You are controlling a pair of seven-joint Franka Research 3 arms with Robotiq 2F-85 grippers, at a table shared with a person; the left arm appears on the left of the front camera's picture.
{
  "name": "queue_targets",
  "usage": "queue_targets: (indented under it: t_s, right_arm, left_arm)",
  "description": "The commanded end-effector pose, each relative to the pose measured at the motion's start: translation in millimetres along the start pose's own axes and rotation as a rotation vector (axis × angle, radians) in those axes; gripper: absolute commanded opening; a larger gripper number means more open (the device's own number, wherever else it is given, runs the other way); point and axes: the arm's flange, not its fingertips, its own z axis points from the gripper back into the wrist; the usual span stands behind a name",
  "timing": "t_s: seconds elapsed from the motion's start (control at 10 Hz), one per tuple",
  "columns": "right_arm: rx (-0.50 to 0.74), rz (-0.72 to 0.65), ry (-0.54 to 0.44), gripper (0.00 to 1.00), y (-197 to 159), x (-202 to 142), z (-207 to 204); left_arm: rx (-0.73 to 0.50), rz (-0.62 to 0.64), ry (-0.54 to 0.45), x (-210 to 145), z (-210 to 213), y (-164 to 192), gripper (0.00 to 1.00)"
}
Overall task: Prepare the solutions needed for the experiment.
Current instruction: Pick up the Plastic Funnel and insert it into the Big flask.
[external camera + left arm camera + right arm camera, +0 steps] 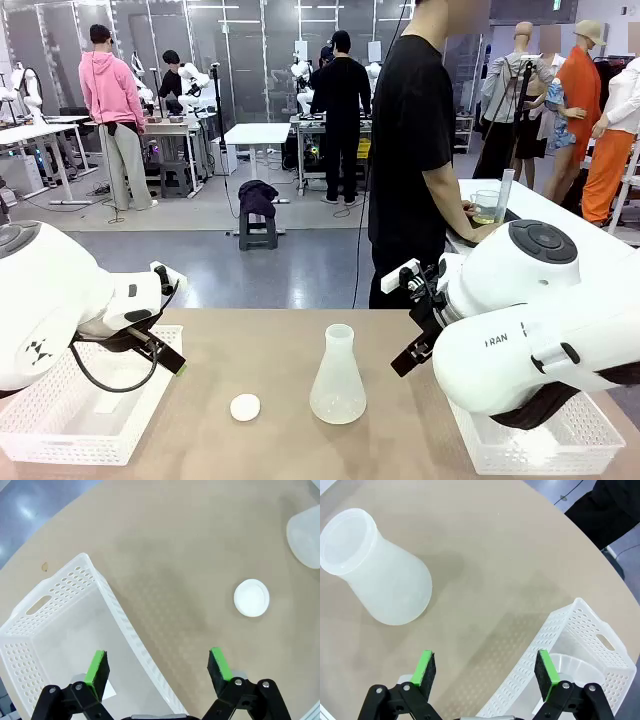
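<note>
The solutions [487, 214] show as a shallow pale yellow-green layer in a small glass beaker on the white table at the far right, beside the hand [482, 233] of a person in black. A frosted-white conical flask [337, 385] [385, 587] stands upright and uncapped at mid-table. A round white lid [245, 406] [251, 598] lies to its left. My left gripper [158, 656] is open, hovering astride the wall of the left basket. My right gripper [485, 655] is open over bare tabletop between the flask and the right basket. Neither holds anything.
A white perforated basket [60, 430] [115, 600] sits at the front left, and another [520, 455] [560, 630] at the front right holds a round pale dish [575, 667]. A tall clear cylinder [505, 188] stands by the beaker. Tan tabletop lies bare around the flask.
</note>
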Motion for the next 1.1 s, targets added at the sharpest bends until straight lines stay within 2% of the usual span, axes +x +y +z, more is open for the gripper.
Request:
queue_targets:
  t_s: [0.0, 1.0]
  right_arm:
    - [0.0, 0.0, 0.0, 1.0, 0.0, 0.0, 0.0]
    - [0.0, 0.0, 0.0, 1.0, 0.0, 0.0, 0.0]
  left_arm:
    - [0.0, 0.0, 0.0, 0.1, 0.0, -0.3, 1.0]
    - [0.0, 0.0, 0.0, 0.1, 0.0, -0.3, 1.0]
